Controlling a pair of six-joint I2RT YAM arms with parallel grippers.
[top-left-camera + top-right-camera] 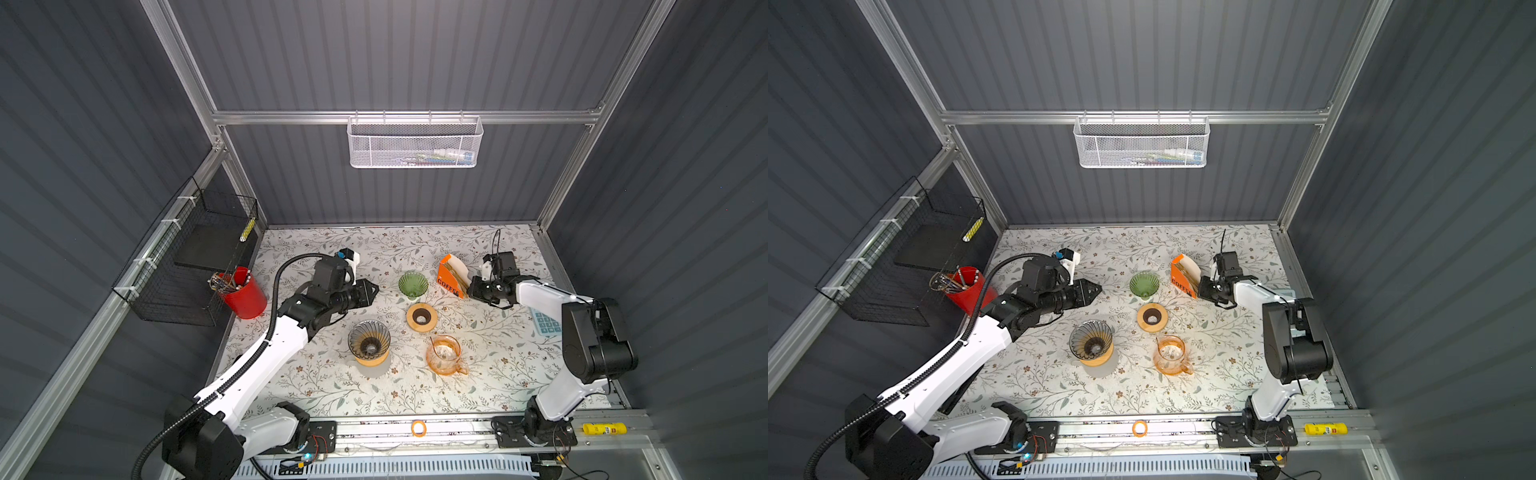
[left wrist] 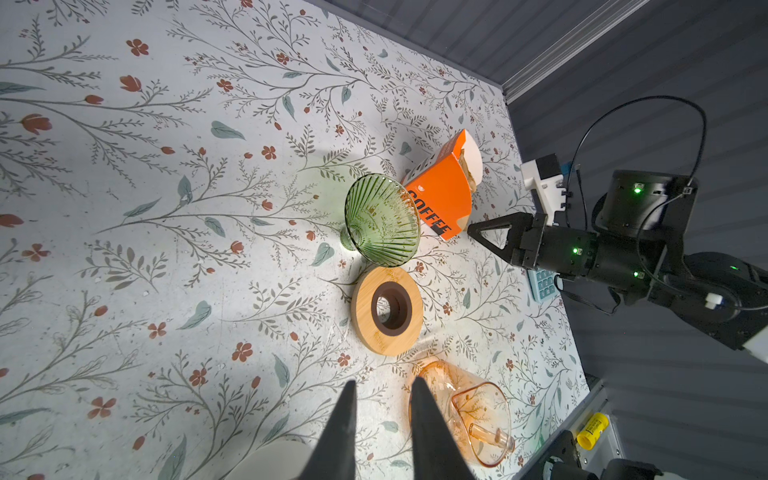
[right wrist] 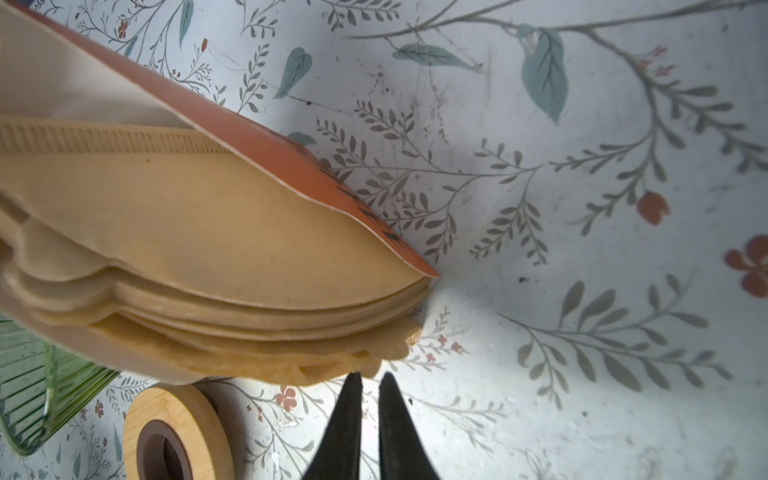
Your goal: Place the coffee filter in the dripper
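Two black fingers (image 3: 351, 415) of the right pincer (image 3: 370, 376) stand a slit apart, tips at the frilled edge of the filter stack (image 3: 208, 249). Whether paper is nipped between them I cannot tell, and in both top views the pincer's own body hides the contact. The brown filters sit in the orange COFFEE box (image 1: 449, 279), toward the far right corner of the worktop (image 1: 332, 395). Just beside the box stands the green glass dripper (image 1: 413, 284), empty, and cut off in the right wrist view. Nearer the front edge are a wooden ring (image 1: 410, 318), a smoked dripper (image 1: 369, 340) on a wooden base, also empty, and an orange glass jug (image 1: 444, 355). The left pincer (image 2: 383, 382) hangs released, nothing between its jaws, apart from the green dripper. Only the top views show the red cup (image 1: 245, 297) of utensils at the left edge and the mesh basket (image 1: 415, 143) on the back wall, its contents too blurred to name.
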